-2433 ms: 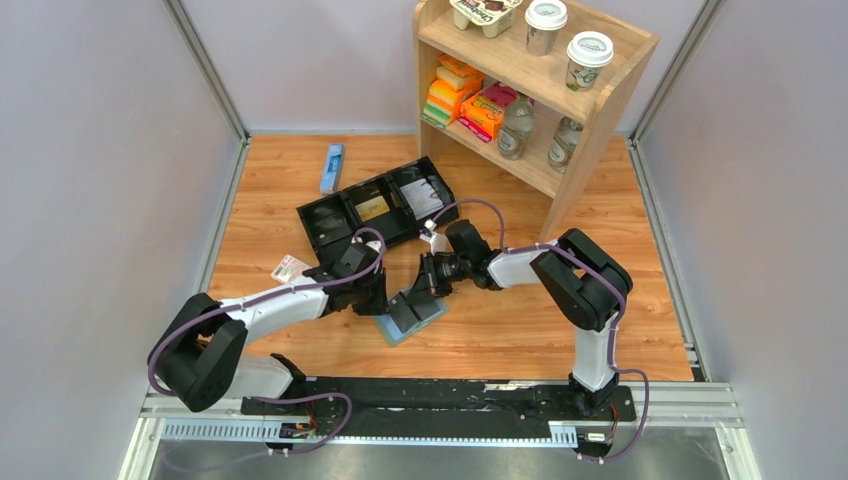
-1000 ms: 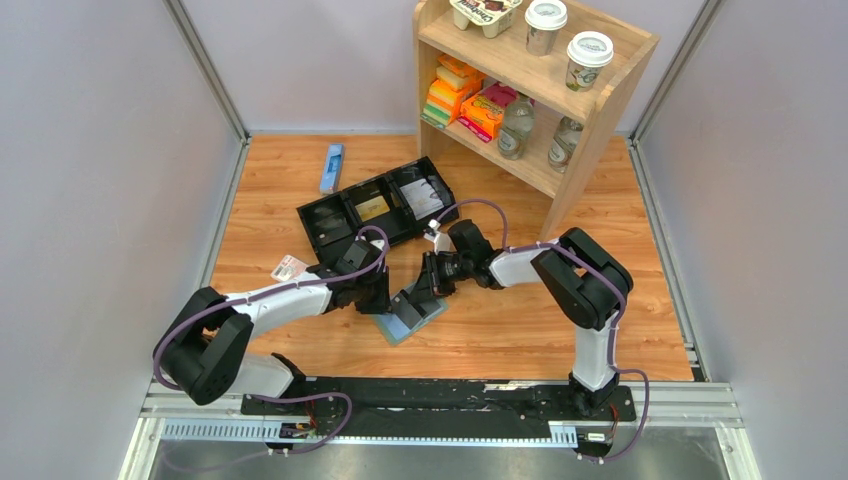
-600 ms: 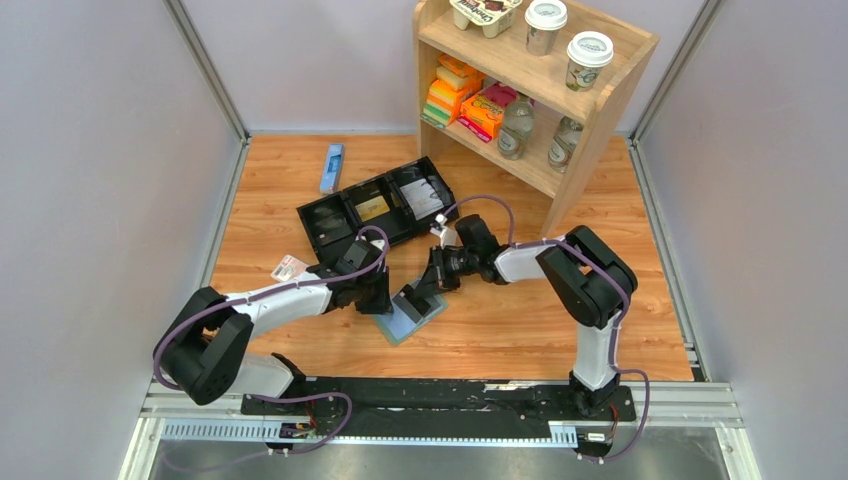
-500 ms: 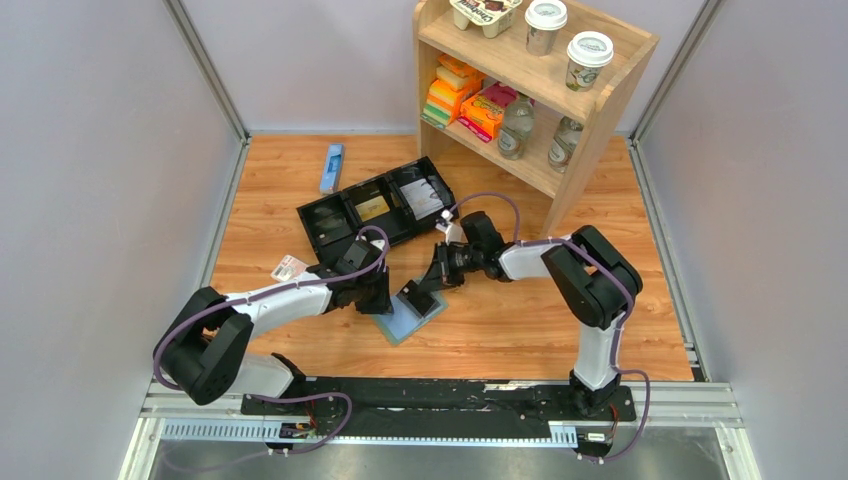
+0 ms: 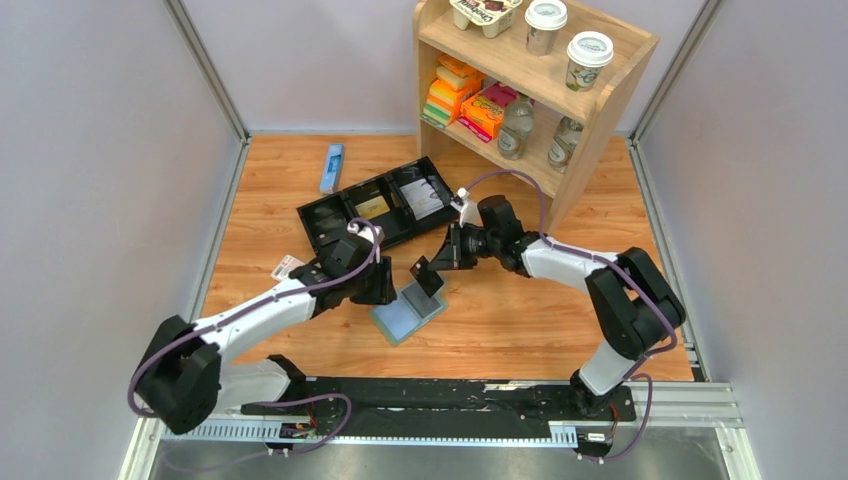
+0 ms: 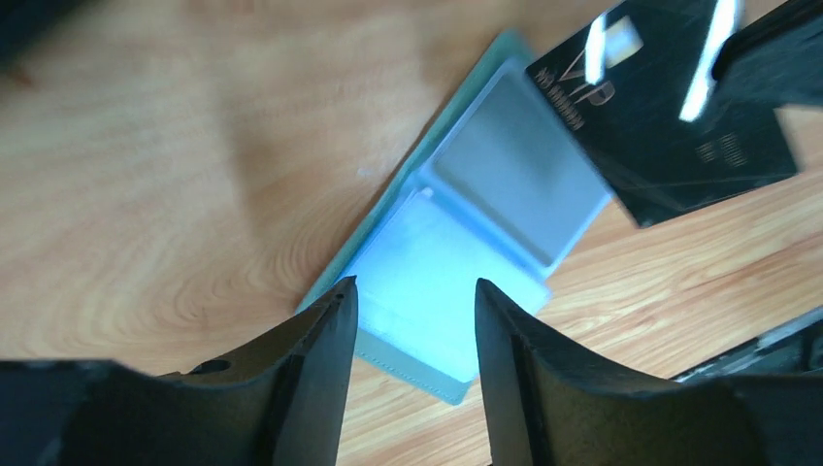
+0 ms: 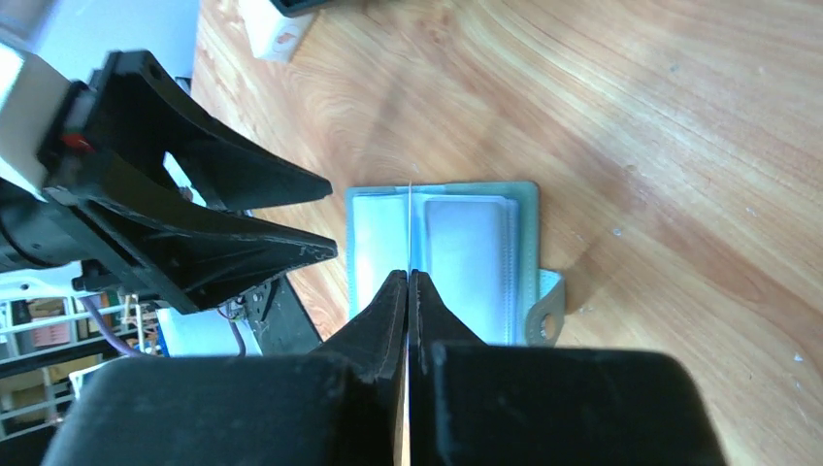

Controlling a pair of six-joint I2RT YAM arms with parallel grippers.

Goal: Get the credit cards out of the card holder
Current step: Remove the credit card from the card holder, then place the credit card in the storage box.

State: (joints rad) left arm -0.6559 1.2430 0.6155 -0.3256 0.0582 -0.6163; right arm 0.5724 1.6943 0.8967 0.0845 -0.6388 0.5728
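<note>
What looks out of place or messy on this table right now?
Nothing spilled or broken. The black tray sits crooked on the table, the open card holder lies slanted, and the right gripper holds a black card in the air near it.

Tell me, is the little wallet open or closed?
Open. The card holder lies spread flat, both blue pockets showing; the right gripper holds a black card.

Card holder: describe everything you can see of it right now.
The card holder lies open and flat on the wooden table. It is grey-green and soft-looking, with two pale blue pocket panels and a small closing tab at one edge. The open left claw hovers at its near edge; contact unclear. A black card, gripped by the right claw, hangs over it, apparently pulled out.
</note>
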